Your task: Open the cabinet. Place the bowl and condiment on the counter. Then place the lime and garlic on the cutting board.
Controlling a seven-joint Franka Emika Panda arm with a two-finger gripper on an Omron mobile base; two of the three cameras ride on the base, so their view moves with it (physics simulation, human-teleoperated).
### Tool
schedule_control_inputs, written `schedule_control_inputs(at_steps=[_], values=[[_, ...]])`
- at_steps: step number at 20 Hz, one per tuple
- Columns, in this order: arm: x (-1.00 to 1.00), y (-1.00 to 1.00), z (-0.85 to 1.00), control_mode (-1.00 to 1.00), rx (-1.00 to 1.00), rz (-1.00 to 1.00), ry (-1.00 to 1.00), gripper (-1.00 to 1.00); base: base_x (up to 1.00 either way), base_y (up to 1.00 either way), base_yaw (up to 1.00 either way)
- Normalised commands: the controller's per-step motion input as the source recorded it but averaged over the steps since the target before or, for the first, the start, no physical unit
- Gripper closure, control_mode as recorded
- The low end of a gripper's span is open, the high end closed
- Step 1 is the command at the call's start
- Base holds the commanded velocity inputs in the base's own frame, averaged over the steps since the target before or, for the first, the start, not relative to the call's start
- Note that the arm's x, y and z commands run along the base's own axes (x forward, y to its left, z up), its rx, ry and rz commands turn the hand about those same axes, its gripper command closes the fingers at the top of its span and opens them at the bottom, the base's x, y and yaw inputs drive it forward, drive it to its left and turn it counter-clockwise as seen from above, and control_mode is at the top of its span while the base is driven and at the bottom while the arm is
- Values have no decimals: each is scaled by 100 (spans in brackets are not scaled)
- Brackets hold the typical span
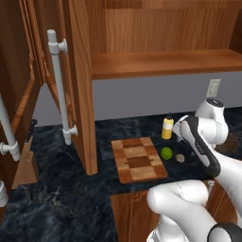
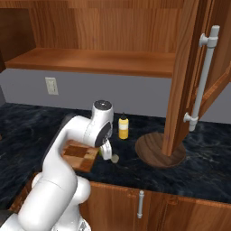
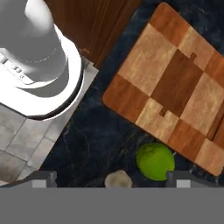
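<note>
**Counter items around the cutting board, cabinet open**

- Cutting board (image 3: 175, 85): rectangular wood, checkered in light and dark brown blocks, rounded corners; lies flat on the counter (image 1: 61, 198), a black stone top with pale bluish marbling. Nothing rests on the board.
- Lime (image 3: 155, 161): small bright green ball with a faintly dimpled skin, on the counter just off the board's edge, close to touching it in the hand view.
- Garlic (image 3: 118, 179): tiny beige-tan bulb, on the counter just beside the lime, on the side away from the board.
- Condiment (image 1: 167, 127): small yellow bottle, paler label band, dark pointed cap; upright on the counter behind the lime, near the board's far corner.
- Bowl (image 2: 160, 151): wide, shallow, dark brown; on the counter well apart from the board, partly behind the open door.
- Cabinet (image 1: 78, 85): reddish-brown panelled wood, doors swung open, long grey bar handles; bare shelf inside.
- Gripper (image 3: 110, 180): fingers spread wide apart, holding nothing, above the counter; garlic lies between the fingertips, lime just inside one tip.
</note>
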Motion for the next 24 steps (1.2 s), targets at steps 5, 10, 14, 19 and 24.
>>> schedule_control_inputs(at_steps=[5, 10, 14, 19, 24], values=[[45, 4, -50, -100, 0, 3, 1, -100, 0, 0, 0], [71, 14, -55, -100, 0, 11, 0, -100, 0, 0, 0], [73, 0, -41, -100, 0, 10, 0, -100, 0, 0, 0], [61, 0, -36, -100, 0, 7, 0, -100, 0, 0, 0], [26, 1, -32, -100, 0, 5, 2, -100, 0, 0, 0]])
